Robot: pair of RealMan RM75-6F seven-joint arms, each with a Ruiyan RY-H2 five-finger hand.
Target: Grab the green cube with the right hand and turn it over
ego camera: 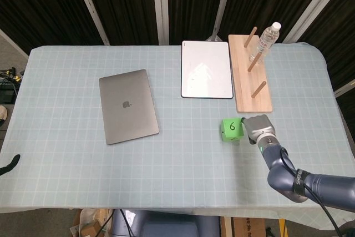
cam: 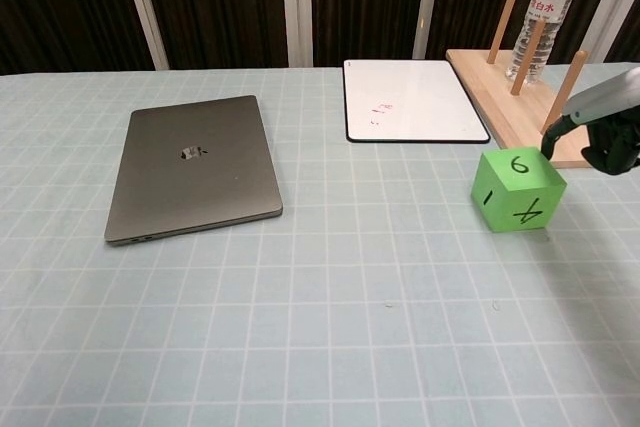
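The big table [ego camera: 66,154] has a pale blue checked cloth on it, and the job here has only just begun. A closed grey laptop [ego camera: 128,106] lies on the left part, well apart from the action. A whiteboard [ego camera: 206,69] lies near the back, and just beside it is a wooden peg board [ego camera: 244,90] with a water bottle [ego camera: 265,40] at its far end. The green cube [cam: 518,190] sits flat on the cloth in front of the peg board, with a 6 on top (a 4 and a 1 show on the sides facing the chest camera). The right hand [cam: 598,129] is at the cube's right top edge, with a dark fingertip [cam: 548,144] touching it or almost touching it. I cannot tell how wide the fingers are, but they are not wrapped around the cube. So the grab looks not done yet, and the turning over is left to do. The left hand just shows at the left edge of the head camera's picture.
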